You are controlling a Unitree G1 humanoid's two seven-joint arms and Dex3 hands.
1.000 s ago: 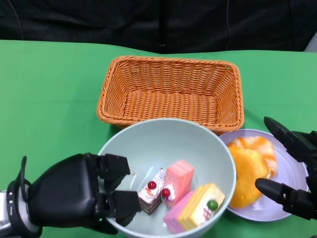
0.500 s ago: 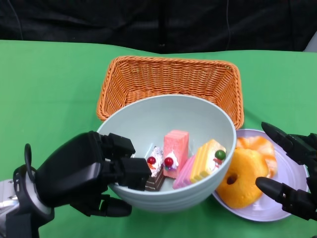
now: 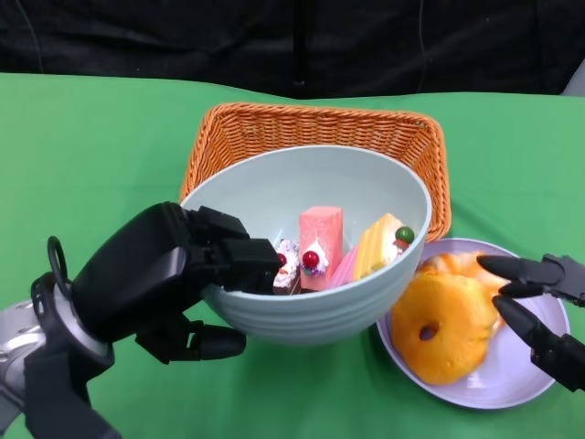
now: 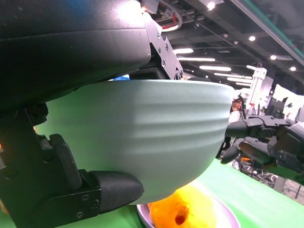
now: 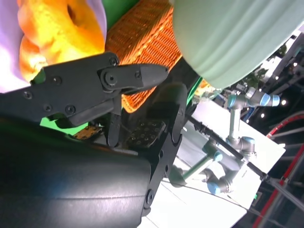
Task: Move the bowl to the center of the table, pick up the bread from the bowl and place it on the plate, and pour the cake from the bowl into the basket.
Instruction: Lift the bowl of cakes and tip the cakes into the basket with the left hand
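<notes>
Gripping the near-left rim of the pale green bowl (image 3: 315, 302), the left hand (image 3: 160, 279) had its upper fingers hooked over the lip and into the inside, while a lower finger pressed against the outer wall beneath; the left wrist view showed that same clamp, with the bowl's ribbed underside (image 4: 152, 133) clear of the green worktop (image 3: 82, 155). The bowl sat raised and tilted away from the robot, its far rim overlapping the front edge of the orange wicker basket (image 3: 320, 137). Inside it, the cake pieces had gathered against the lower inner wall: a dark slice with white cream (image 3: 287, 267) next to the fingertips, a pink slice topped with a red cherry (image 3: 320, 242) in the middle, and a yellow-and-pink slice with a green ball (image 3: 382, 242) to the right. Just to the right of the bowl, the bread (image 3: 441, 322), a round orange ring with a hole, lay on the lilac plate (image 3: 526, 380), and the bowl's side hung partly over the plate's left edge. The right hand (image 3: 539, 306) was beside the plate's right rim, fingers spread apart and holding nothing, their tips pointing toward the bread without touching it. Behind the worktop hung a dark backdrop.
</notes>
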